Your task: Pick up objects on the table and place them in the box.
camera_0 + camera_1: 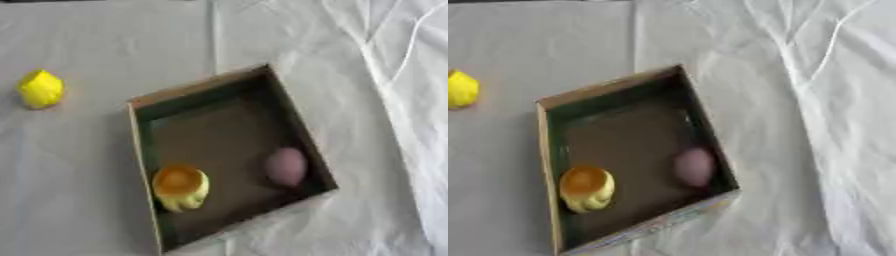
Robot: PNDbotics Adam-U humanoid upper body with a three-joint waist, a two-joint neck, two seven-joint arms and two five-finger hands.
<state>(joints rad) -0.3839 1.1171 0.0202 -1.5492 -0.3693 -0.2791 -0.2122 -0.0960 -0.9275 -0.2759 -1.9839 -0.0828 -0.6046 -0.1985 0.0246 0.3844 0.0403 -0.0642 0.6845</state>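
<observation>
An open cardboard box (pixel 203 86) with a dark inside lies askew on the white cloth in the middle of the view. Inside it, near the lower left wall, sits a yellow object with an orange top (pixel 180 187). A pinkish-purple rounded object (pixel 286 166) rests against the right wall of the box. A yellow lemon-like object (pixel 40 88) lies on the cloth to the left of the box, well apart from it. Neither of my hands shows in either view.
The white cloth (pixel 385 75) covering the table is wrinkled and folded along the right side. A crease runs down the cloth above the box's far corner.
</observation>
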